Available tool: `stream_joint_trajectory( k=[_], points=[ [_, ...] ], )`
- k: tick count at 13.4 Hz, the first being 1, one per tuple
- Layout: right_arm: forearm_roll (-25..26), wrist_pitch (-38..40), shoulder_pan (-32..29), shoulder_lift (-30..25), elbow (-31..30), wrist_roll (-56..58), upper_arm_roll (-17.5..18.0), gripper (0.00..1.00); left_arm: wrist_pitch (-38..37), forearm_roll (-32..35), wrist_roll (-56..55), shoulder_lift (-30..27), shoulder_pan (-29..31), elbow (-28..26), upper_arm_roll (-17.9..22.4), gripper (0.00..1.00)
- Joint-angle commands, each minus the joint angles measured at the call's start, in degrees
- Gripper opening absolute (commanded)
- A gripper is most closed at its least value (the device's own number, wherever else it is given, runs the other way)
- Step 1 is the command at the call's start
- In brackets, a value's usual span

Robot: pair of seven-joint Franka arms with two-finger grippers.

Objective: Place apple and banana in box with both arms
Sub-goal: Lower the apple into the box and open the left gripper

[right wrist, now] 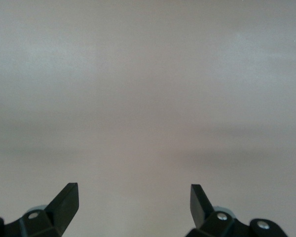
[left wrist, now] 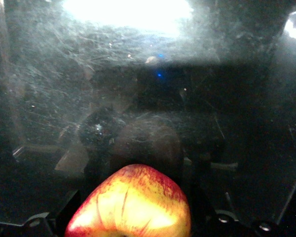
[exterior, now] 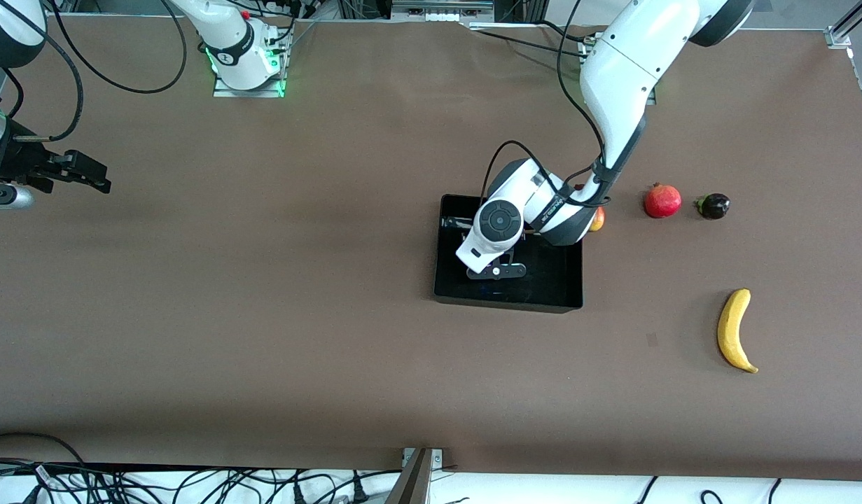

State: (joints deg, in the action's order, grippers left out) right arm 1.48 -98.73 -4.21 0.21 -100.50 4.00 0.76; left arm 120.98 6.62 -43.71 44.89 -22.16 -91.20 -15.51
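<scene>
My left gripper (exterior: 496,271) is down inside the black box (exterior: 508,305), and my own wrist hides its fingers in the front view. In the left wrist view the red and yellow apple (left wrist: 130,205) sits right at the jaws, resting on the box's scratched glossy floor (left wrist: 227,98). The apple is hidden in the front view. The yellow banana (exterior: 734,329) lies on the table toward the left arm's end, nearer to the front camera than the box. My right gripper (exterior: 94,178) waits, open and empty, at the right arm's end, over bare table (right wrist: 133,197).
A red pomegranate (exterior: 662,201) and a small dark eggplant-like fruit (exterior: 713,206) lie beside the box toward the left arm's end. A red-yellow fruit (exterior: 598,220) shows partly under my left forearm by the box's corner. Cables run along the front edge.
</scene>
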Motion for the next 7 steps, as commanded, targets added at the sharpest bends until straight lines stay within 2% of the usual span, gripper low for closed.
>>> stream_joint_trajectory(
  k=[1, 5, 7],
  points=[
    [-0.07, 1.08, -0.36, -0.56, 0.48, -0.05, 0.20, 1.00, -0.13, 2.26, -4.35, 1.17, -0.60, 0.93, 0.75, 1.00],
    [-0.07, 1.78, -0.36, -1.00, 0.48, -0.13, 0.29, 1.00, -4.69, 1.64, -8.24, -4.09, 0.63, 1.46, 0.75, 1.00],
    [-0.07, 1.87, -0.36, -1.00, 0.48, -0.13, 0.29, 1.00, -9.51, 1.55, -7.80, -6.47, 1.86, 3.82, 0.75, 1.00]
  ],
)
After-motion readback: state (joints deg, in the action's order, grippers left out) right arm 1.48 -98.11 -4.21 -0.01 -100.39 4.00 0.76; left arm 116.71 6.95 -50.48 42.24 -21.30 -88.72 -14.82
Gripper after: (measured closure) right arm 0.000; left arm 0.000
